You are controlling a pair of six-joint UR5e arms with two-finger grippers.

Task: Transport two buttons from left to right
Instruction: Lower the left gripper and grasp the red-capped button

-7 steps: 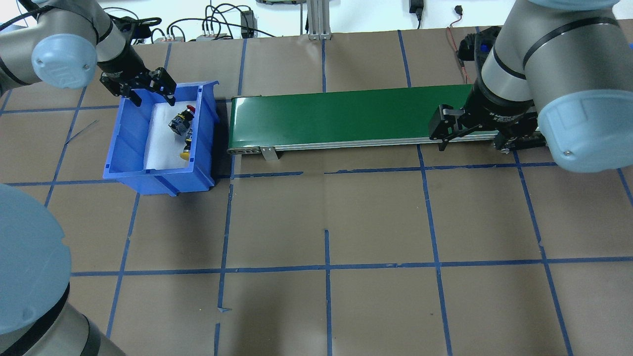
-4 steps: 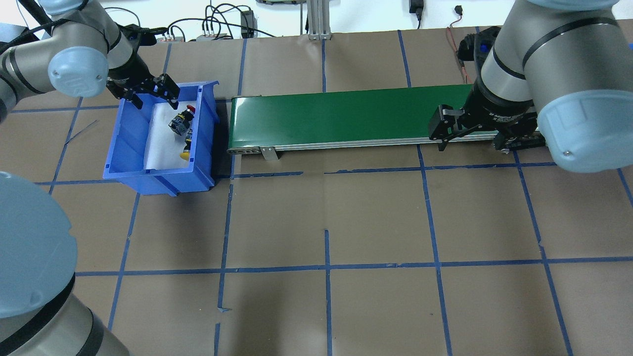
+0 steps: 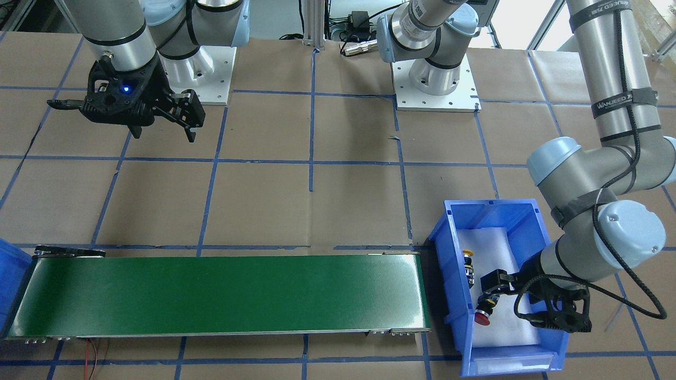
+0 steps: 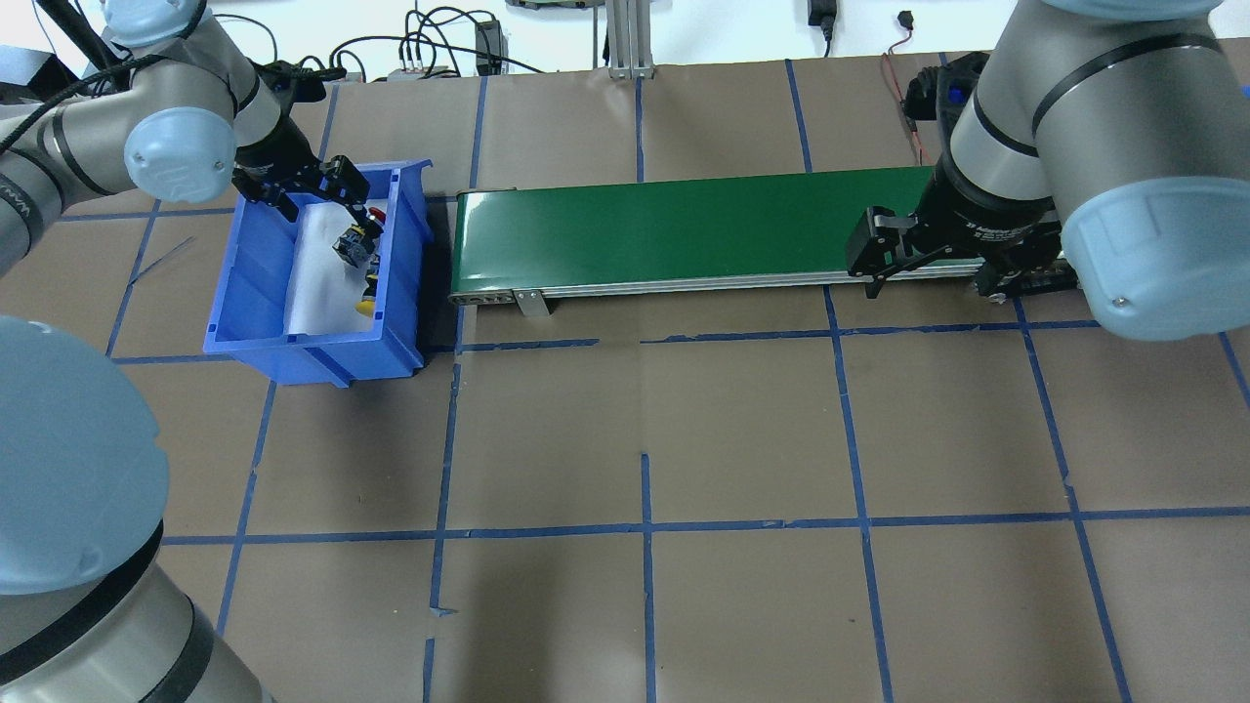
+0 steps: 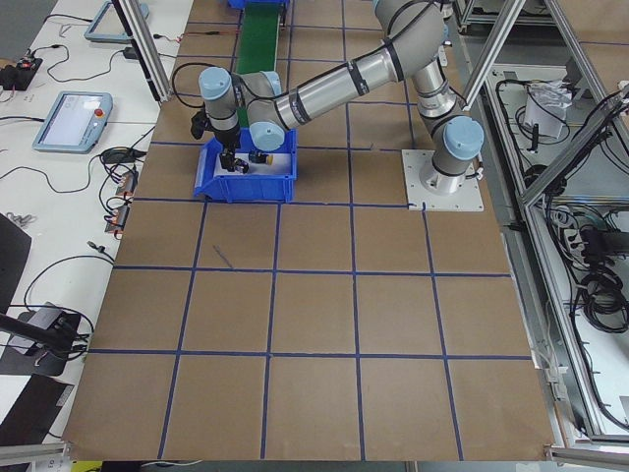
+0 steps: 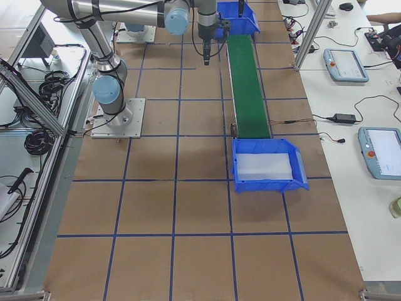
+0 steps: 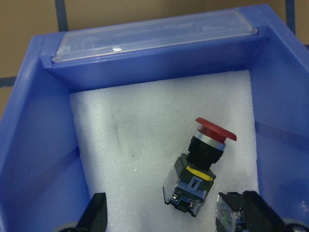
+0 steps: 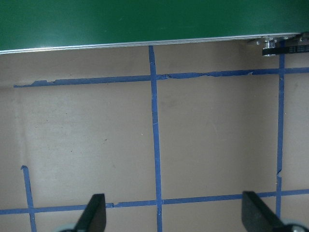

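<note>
The red button lies on its side on white foam in the blue bin, cap toward the bin's end wall. My left gripper is open and at about the height of the bin's rim, and the button's base lies just ahead between its fingers without touching them. From overhead the left gripper hovers over the red button, with the yellow button beside it along the bin wall. The front view shows the same red button and yellow button. My right gripper is open and holds nothing.
A green conveyor belt runs from the blue bin toward my right side. A second blue bin with white foam stands at the belt's far end. The right gripper hangs over brown paper with blue tape lines beside the belt.
My left gripper has moved right and down from the bin's back corner to above the red button. The right arm has not moved.
</note>
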